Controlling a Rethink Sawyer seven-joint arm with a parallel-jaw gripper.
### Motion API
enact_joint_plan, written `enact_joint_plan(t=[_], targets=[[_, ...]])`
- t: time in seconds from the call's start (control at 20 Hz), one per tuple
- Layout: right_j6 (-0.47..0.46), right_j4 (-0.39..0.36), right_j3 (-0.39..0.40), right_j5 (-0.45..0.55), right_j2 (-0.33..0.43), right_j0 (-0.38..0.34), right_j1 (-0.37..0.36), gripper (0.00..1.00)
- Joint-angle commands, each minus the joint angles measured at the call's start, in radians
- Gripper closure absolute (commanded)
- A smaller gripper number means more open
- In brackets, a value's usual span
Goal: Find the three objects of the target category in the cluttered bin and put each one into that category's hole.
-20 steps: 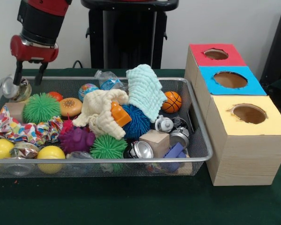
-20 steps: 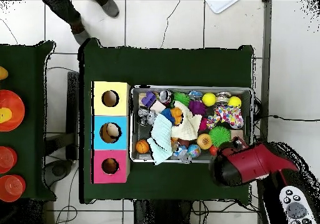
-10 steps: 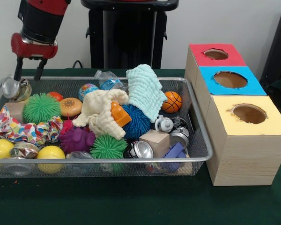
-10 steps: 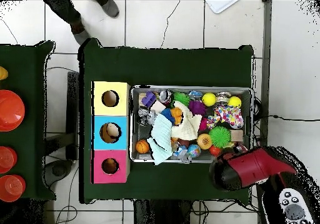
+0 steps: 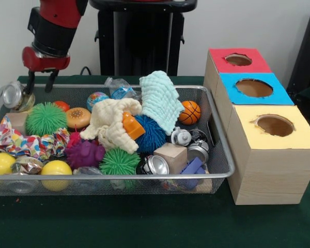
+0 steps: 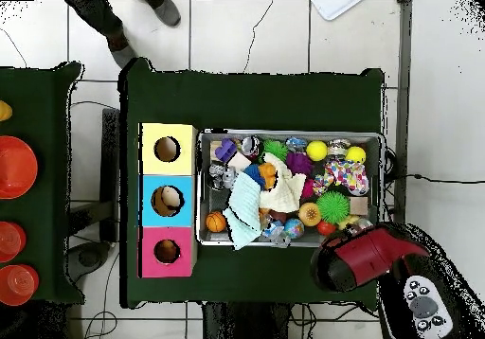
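Note:
The silver wire-mesh bin (image 5: 223,155) is full of clutter; it also shows in the overhead view (image 6: 289,132). No plush animal shows; any are hidden under the clutter. The red-topped box has its hole (image 5: 238,59) at the far right, and the hole shows in the overhead view too (image 6: 167,251). My gripper (image 5: 40,83) hangs open and empty above the bin's far left corner, just right of a crushed silver can (image 5: 13,96). In the overhead view the red arm (image 6: 365,259) covers the gripper at the bin's lower right corner.
A cream cloth (image 5: 109,123) and a mint cloth (image 5: 160,101) lie over the middle of the bin. Spiky balls (image 5: 45,118), an orange basketball (image 5: 189,112), yellow balls, a wood block (image 5: 171,155) and cans fill the rest. Blue-topped (image 5: 254,88) and yellow-topped (image 5: 275,125) boxes stand nearer. A person's feet (image 6: 114,32) show.
My gripper has come down a little and shifted right in the front view, away from the crushed can. It stays open and empty. The bin's contents have not moved.

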Motion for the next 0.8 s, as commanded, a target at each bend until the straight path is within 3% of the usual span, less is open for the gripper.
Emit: enact_joint_plan(t=[0.05, 0.8], targets=[[0.101, -0.089, 0.006, -0.036, -0.057, 0.056, 0.092, 0.00], [0.140, -0.131, -0.073, -0.132, -0.167, 0.121, 0.151, 0.00]])
